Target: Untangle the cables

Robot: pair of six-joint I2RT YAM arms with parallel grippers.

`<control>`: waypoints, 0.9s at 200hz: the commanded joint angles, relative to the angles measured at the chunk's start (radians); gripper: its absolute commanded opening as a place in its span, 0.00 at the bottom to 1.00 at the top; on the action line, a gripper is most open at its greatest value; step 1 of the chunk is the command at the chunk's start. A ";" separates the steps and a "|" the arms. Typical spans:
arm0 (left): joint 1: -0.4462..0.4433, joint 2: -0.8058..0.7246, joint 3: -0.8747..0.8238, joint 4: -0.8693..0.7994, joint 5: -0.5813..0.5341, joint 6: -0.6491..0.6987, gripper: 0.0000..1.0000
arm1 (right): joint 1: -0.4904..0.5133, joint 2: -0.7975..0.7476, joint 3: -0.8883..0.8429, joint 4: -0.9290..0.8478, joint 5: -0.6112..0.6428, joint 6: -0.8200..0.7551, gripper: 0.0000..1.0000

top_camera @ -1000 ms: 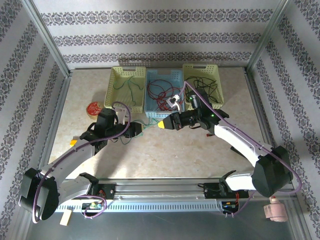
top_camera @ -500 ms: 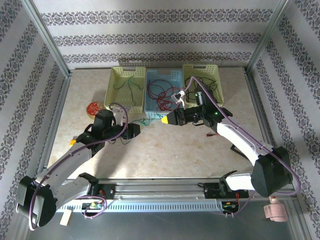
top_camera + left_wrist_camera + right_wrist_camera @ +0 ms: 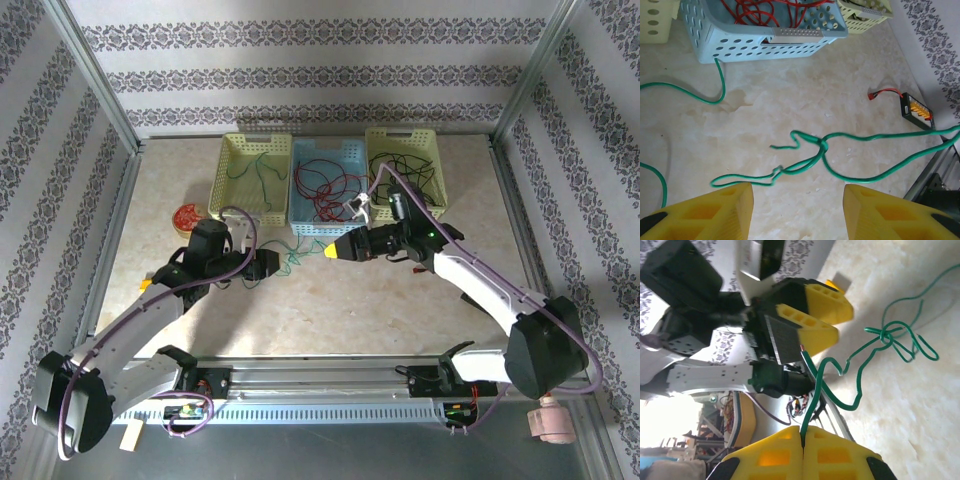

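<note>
A green cable [image 3: 823,144] lies looped and knotted on the marble tabletop between my two grippers, and one end trails toward the blue basket [image 3: 765,40]. My left gripper [image 3: 797,202] hovers just short of the knot, open, with nothing between its yellow fingers [image 3: 715,210]. My right gripper [image 3: 802,440] is shut on one strand of the green cable [image 3: 885,335], which runs up out of the jaws to the knot. In the top view the left gripper [image 3: 272,262] and the right gripper [image 3: 330,250] face each other across the green cable [image 3: 295,255]. Red cables [image 3: 320,185] fill the blue basket.
Three baskets stand in a row at the back: a yellow one [image 3: 222,180] with green wires, the blue one [image 3: 320,228], and a yellow one [image 3: 437,170] with black wires. A red-and-yellow disc [image 3: 187,216] lies at the left. A small black board [image 3: 916,107] lies to the right.
The right gripper moved a little toward the baskets and came back, keeping hold of the green cable. The left jaws spread slightly wider and the left arm shifted a little.
</note>
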 commanded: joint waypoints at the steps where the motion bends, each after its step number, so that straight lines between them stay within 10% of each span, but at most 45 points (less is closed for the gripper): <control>1: -0.009 0.043 0.039 -0.028 -0.014 0.030 0.50 | 0.004 0.055 -0.028 0.003 0.082 -0.006 0.00; 180: -0.075 0.414 0.076 0.125 -0.124 0.003 0.39 | -0.033 0.258 -0.001 0.032 0.199 0.018 0.00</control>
